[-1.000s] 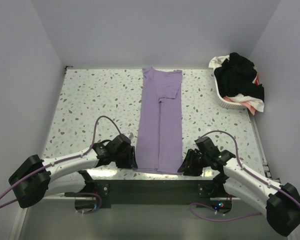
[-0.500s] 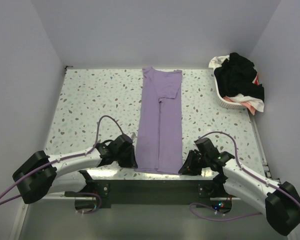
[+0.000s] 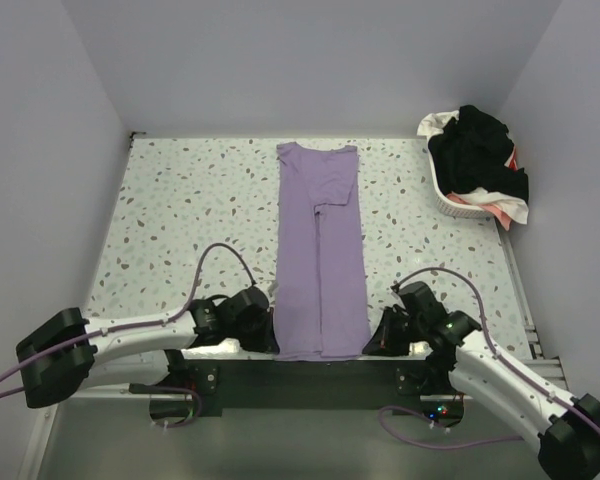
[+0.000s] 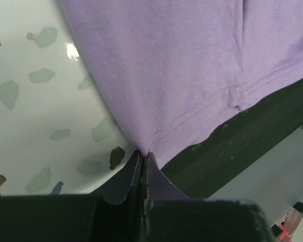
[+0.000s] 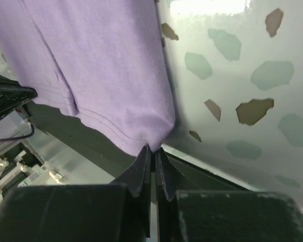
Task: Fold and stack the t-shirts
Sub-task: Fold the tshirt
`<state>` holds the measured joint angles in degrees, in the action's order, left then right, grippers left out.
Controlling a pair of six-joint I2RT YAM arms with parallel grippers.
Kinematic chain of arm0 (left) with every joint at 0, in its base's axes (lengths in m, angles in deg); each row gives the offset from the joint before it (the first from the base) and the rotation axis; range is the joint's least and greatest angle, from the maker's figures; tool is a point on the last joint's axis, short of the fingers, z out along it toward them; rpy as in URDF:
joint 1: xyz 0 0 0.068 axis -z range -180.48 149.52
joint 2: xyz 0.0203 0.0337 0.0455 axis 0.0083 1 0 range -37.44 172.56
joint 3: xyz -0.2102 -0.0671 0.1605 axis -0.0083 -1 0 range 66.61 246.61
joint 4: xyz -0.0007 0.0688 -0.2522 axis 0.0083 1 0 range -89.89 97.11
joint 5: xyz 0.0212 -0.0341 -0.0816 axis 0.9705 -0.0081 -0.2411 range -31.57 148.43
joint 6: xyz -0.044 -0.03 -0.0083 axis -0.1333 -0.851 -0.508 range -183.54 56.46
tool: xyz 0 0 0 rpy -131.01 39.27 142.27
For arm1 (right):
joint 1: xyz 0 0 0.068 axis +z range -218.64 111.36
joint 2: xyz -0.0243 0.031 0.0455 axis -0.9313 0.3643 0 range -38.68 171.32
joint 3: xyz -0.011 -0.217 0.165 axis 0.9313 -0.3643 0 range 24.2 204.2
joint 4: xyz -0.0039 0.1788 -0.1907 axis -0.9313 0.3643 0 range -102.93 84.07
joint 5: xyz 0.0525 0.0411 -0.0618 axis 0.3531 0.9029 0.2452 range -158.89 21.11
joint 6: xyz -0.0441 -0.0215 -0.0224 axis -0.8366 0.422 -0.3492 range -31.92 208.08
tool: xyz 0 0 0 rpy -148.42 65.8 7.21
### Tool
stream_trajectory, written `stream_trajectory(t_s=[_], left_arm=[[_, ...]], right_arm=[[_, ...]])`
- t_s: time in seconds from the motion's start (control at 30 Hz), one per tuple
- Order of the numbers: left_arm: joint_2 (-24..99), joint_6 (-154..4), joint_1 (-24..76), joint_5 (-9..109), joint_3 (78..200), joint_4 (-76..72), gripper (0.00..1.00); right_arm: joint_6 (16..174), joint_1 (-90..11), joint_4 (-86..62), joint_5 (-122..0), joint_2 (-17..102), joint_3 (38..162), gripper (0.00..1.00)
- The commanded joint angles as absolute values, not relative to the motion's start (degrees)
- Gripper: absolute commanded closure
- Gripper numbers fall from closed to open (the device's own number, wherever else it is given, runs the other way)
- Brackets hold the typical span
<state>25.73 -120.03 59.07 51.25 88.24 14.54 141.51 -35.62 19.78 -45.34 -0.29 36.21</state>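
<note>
The speckled table (image 3: 180, 200) carries the lilac t-shirt (image 3: 320, 250), laid out as 1 long narrow strip down the middle. Its collar end is near the far edge and its hem reaches the near edge, where the wrist views show it hanging just past the lip. Both arms are low at that hem. The left gripper (image 4: 143, 156) has its jaws pressed together on the hem's left corner, and the right gripper (image 5: 152, 149) is clamped the same way on the right corner, with only a small nip of cloth in each. The step in hand looks like folding the strip in half lengthwise. To do it well, the 2 corners should probably rise together and level, the hem held lightly taut between them, then travel toward the collar so that the edges land square. With such shallow pinches, a jerk could pull a corner free. At the far right corner stands the white basket (image 3: 448, 205), well apart from the strip. A black shirt (image 3: 480, 150) is heaped in it, and white cloth (image 3: 435, 124) and pink-red cloth (image 3: 480, 205) spill over its rim.
</note>
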Motion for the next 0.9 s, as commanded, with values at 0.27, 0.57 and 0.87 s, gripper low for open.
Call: stream_trajectory(t_s=[0.27,0.57,0.87], left_arm=[[28.80,-115.95,58.42,56.85,101.23,18.65,1.00],[41.81,-111.88,44.27,53.86,113.36,11.45,1.00],[55.70,-113.46,37.23,53.86,124.70,6.88,1.00]], right_arm=[[137.65,-35.50,16.82,-47.35,3.75,48.45,1.00],[134.22,-35.68,2.20,-60.71,29.59,65.32,1.00],[133.25,-41.47,-5.36,-64.06,49.55,79.12,1.00]])
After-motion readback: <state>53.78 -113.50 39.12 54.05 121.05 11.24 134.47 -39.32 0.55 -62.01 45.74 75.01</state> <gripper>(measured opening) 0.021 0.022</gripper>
